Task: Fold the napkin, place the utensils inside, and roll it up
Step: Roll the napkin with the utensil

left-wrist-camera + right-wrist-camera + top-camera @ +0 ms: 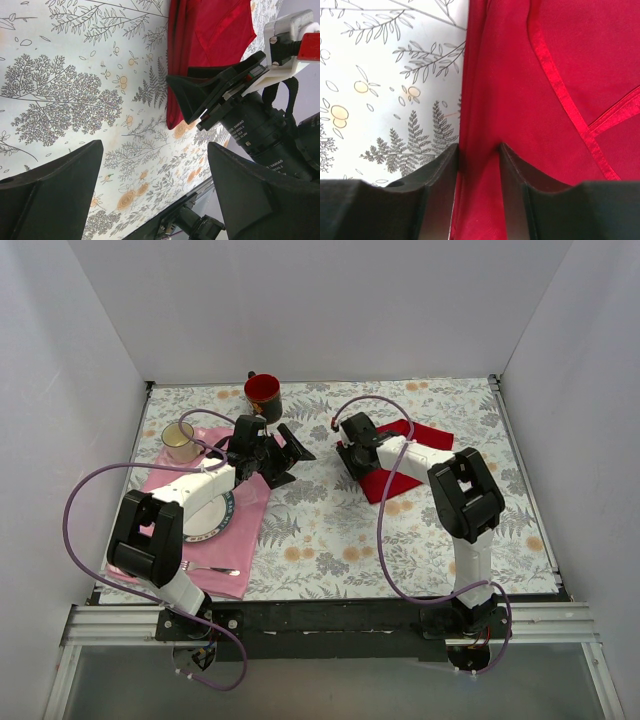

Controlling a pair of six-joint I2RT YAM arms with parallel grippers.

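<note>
Napkin (428, 436) | lies toward far-right corner of bench | right gripper (479, 155) closing on its left edge fold | left gripper (152, 147) released, hovering mid-bench | risk: shallow pinch (edge fold only) may slip when pulled, skewing the fold

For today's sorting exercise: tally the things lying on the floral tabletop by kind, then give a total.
Cloths: 2 (napkin, placemat)
Cups: 2 (red mug, pale cup)
Plates: 1
Forks: 1
Total: 6
</note>
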